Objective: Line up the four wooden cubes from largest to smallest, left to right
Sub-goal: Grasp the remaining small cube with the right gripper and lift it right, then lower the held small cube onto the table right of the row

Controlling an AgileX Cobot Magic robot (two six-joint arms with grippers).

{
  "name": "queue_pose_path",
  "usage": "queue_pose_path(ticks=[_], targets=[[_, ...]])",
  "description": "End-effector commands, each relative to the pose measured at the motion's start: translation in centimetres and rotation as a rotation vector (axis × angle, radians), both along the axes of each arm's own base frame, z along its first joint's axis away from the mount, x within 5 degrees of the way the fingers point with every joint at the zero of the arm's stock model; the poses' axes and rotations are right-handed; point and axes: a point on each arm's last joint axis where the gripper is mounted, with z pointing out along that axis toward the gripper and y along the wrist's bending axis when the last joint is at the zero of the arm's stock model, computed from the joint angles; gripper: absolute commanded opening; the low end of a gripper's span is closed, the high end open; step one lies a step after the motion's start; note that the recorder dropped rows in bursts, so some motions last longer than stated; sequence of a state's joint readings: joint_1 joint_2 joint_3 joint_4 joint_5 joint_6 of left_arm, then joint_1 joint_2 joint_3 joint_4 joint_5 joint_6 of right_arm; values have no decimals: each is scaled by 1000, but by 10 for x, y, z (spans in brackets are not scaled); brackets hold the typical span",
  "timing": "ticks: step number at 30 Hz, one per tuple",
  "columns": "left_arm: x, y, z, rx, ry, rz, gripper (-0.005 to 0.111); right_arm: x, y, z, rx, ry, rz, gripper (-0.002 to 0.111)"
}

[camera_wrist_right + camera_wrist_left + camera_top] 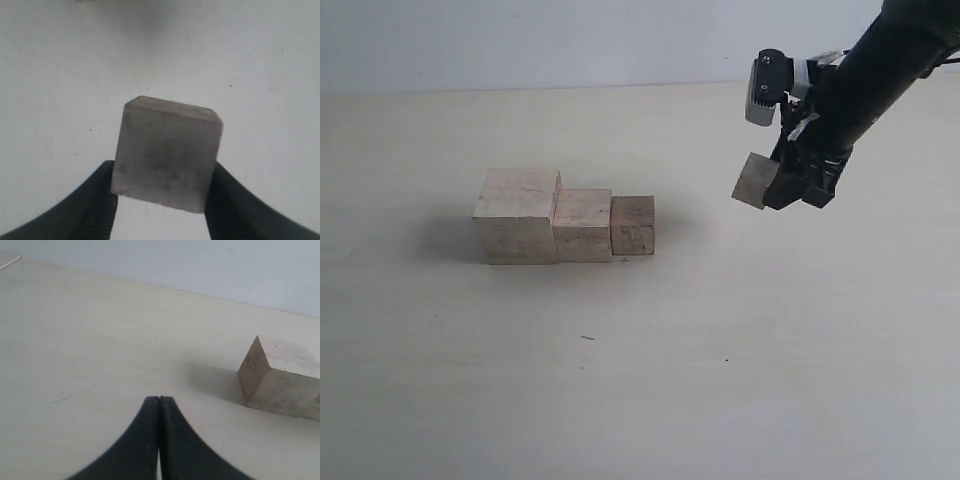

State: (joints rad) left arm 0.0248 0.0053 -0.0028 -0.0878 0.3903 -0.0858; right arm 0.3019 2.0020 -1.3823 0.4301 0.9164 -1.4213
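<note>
Three pale wooden cubes stand touching in a row on the table: the largest cube (pixel 517 215) on the left, a medium cube (pixel 582 224) in the middle, a smaller cube (pixel 632 225) on the right. The smallest cube (pixel 756 180) hangs tilted in the air to the right of the row, with my right gripper (pixel 772 183) shut on it. In the right wrist view this cube (pixel 167 152) sits between the two black fingers (pixel 95 200). My left gripper (pixel 159 400) is shut and empty above the table, and the largest cube (pixel 280 377) lies off to its side.
The pale table (pixel 640 380) ends at a light wall at the back. The right arm's dark body (pixel 880 70) reaches in from the upper right.
</note>
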Motion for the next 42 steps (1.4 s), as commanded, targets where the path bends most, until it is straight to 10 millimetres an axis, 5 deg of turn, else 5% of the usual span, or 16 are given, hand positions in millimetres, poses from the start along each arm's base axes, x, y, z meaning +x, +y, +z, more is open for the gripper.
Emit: queue_pose_path(ticks=[1,10,42], targets=[[0,0,0,3,-14,-6,0,-1,18,-18,22,3,117,0],[0,0,0,3,-14,-6,0,3,77,-22,-49,39,269,0],[0,0,0,3,-14,-6,0,8,98,-40,-77,38,379,0]])
